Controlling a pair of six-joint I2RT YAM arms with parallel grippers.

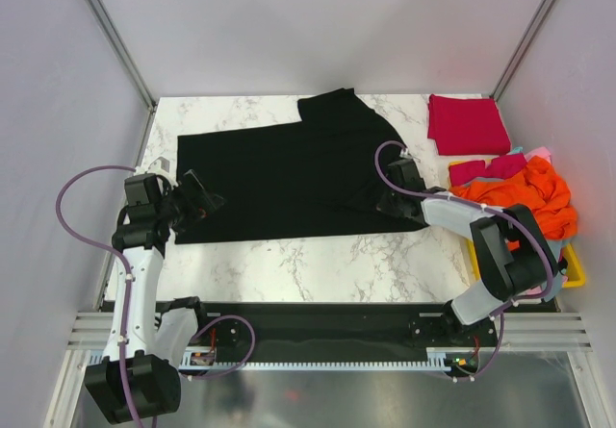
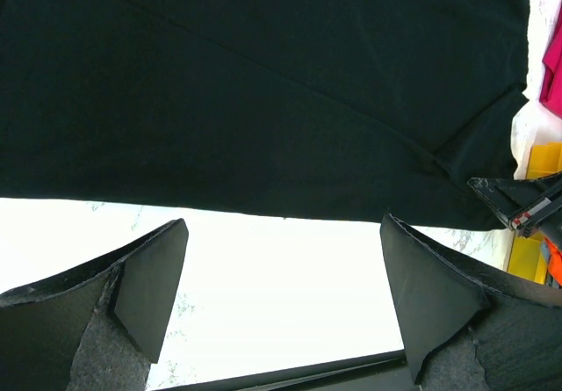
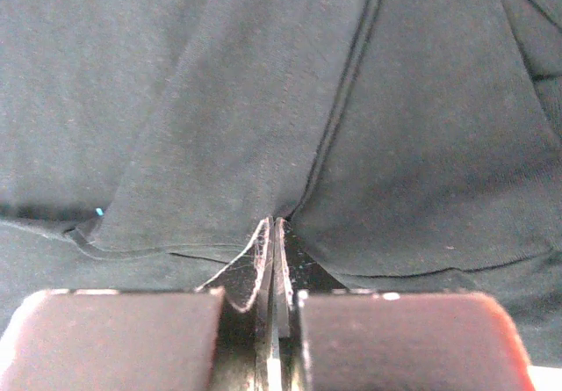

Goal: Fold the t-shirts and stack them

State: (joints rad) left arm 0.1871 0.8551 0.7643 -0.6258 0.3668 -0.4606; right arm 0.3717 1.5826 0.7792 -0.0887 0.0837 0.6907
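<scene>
The large black t-shirt [image 1: 289,173] lies spread flat on the marble table, with one sleeve folded up at the far side. It fills the upper part of the left wrist view [image 2: 263,83] and fills the right wrist view [image 3: 219,83]. My left gripper [image 1: 209,200] is open and empty just off the shirt's near left corner, its jaws wide apart over bare table [image 2: 283,233]. My right gripper [image 1: 391,199] is at the shirt's right edge, shut on a pinched fold of the black cloth [image 3: 274,226]. A folded crimson red t-shirt [image 1: 469,125] lies at the far right.
A yellow basket [image 1: 575,272] stands at the right edge, holding a crumpled orange t-shirt [image 1: 525,195], a second red cloth [image 1: 486,168] and slivers of pink [image 1: 541,152] and light blue. Grey walls close in the table on three sides.
</scene>
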